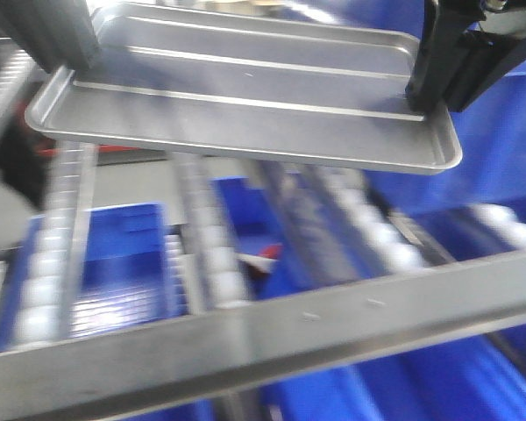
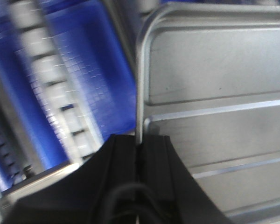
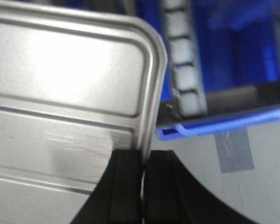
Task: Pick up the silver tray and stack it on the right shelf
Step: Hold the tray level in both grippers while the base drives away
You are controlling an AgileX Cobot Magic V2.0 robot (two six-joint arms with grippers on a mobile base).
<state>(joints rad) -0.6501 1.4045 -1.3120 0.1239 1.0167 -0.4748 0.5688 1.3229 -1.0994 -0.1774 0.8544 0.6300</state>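
Observation:
The silver tray (image 1: 245, 114) hangs in the air above the right shelf (image 1: 272, 329), held level between both arms. It is shiny, with rounded corners and two raised ribs along its floor. My left gripper (image 1: 66, 63) is shut on the tray's left rim; the left wrist view has that rim (image 2: 140, 93) running straight into my left gripper (image 2: 139, 145). My right gripper (image 1: 423, 95) is shut on the right rim, and the right wrist view has the tray (image 3: 60, 93) pinched at my right gripper (image 3: 144, 158). The tray does not touch the shelf.
Below the tray run sloping rails of white rollers (image 1: 215, 254) and the shelf's wide polished front rail. Blue bins (image 1: 123, 259) sit under the rollers, another blue bin (image 3: 224, 70) is at the right, and a small red item (image 1: 267, 256) lies among them.

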